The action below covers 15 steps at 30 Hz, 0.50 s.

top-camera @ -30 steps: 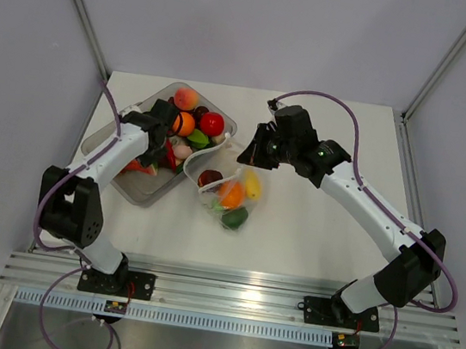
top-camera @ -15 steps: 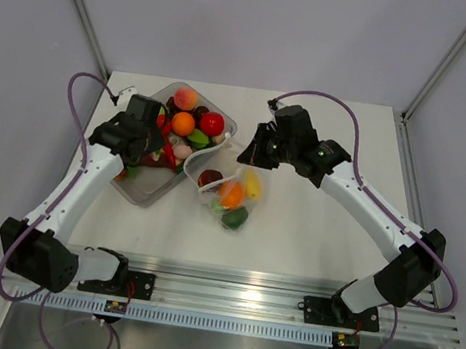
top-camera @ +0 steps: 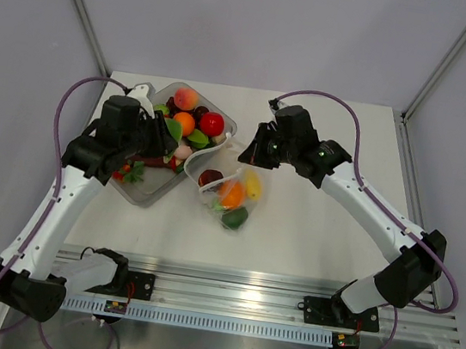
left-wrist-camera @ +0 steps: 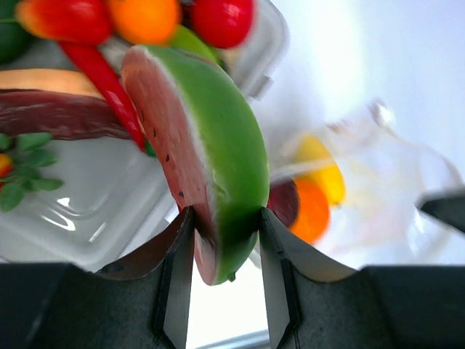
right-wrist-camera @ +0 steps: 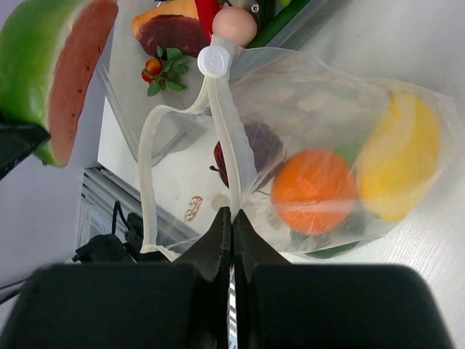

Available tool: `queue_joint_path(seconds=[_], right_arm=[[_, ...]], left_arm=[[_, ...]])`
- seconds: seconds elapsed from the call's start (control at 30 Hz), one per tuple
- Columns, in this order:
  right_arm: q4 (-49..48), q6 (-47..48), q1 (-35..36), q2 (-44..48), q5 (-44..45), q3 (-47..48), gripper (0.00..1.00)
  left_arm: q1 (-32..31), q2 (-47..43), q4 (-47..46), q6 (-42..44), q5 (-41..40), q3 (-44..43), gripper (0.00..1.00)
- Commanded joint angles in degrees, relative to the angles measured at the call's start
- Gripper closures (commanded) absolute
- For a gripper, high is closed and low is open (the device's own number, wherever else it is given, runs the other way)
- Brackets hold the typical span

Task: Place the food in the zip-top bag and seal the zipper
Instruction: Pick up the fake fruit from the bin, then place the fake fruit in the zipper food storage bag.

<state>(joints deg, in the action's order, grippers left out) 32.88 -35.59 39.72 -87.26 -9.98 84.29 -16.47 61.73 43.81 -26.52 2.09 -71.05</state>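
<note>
Left gripper (left-wrist-camera: 225, 227) (top-camera: 162, 134) has both fingers clamped on a watermelon slice (left-wrist-camera: 211, 145) (right-wrist-camera: 43, 73). The slice is a glossy hard wedge w/ smooth green rind, a pale band, and matte red flesh w/ black seed dots. It's pinched at one tip, long axis running out along the fingers. It hangs over the clear tray (top-camera: 146, 190), a rigid rectangular see-thru plastic box at the far-left part of the bench (top-camera: 321, 230).

The zip-top bag (top-camera: 229, 187) (right-wrist-camera: 327, 145) lies mid-bench, just beside the tray's right side. It's a thin, crinkly, shiny film pouch. Its long axis is diagonal: mouth twd the far-left corner, closed end twd the near edge. The mouth gapes in a loop.

The zipper (right-wrist-camera: 221, 116) is a whitish, flexible strip w/ a round white tab at its tray end. Right gripper (right-wrist-camera: 231, 218) (top-camera: 258, 154) is pinched tight on this strip, no gap betw. the fingers.

Inside the bag are a round orange piece (right-wrist-camera: 312, 190), a yellow piece (right-wrist-camera: 399, 160), a dark red piece (right-wrist-camera: 251, 149) and a green piece (top-camera: 234, 218). All are smooth and glossy.

The tray also holds more food: red, orange and peach rounds, a long red chilli and leafy bits.
</note>
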Motion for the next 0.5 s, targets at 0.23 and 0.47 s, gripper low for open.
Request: queue_joint_path(seconds=[0.23,0.47], right_arm=[[-1.16,0.53,0.53,2.98,1.89,0.52,1.0],[-0.63,1.23,0.53,2.19,2.77,1.14,1.0]], left_arm=[[-0.23,-5.13,3.73,11.93,25.76,-10.16,1.0],[-0.23,-6.89,4.26,9.48,34.28,-10.52,1.0]])
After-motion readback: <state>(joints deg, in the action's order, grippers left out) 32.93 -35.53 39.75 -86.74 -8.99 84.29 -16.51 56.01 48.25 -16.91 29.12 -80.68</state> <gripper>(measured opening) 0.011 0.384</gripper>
